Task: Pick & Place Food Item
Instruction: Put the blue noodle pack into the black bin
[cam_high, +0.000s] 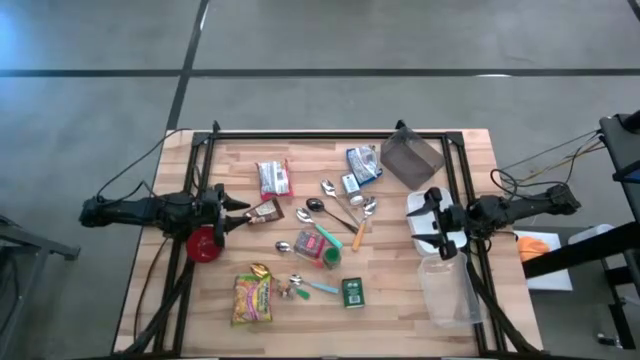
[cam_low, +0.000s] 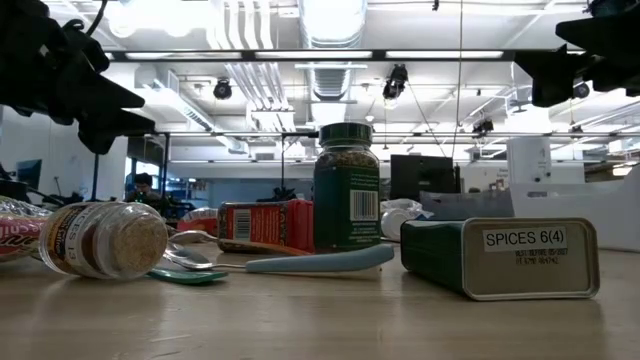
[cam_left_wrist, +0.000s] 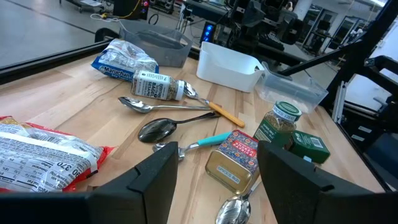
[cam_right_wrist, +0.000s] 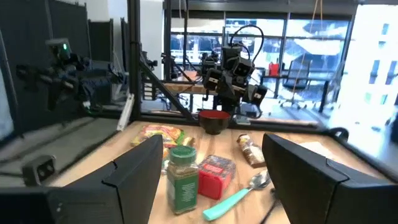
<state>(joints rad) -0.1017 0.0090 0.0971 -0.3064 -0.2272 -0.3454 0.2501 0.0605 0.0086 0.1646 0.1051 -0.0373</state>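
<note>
left hand open, at the wooden bench's left edge | right hand open, empty, by white rectangular plastic bin | food: yellow crinkled snack packet near front-left, untouched | advice: descend straight over one item, clear of metal spoons

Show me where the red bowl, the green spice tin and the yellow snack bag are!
red bowl (cam_high: 203, 244): high view, on its inside.
green spice tin (cam_high: 352, 292): high view, middle of its lid.
yellow snack bag (cam_high: 252, 298): high view, middle of its front.
</note>
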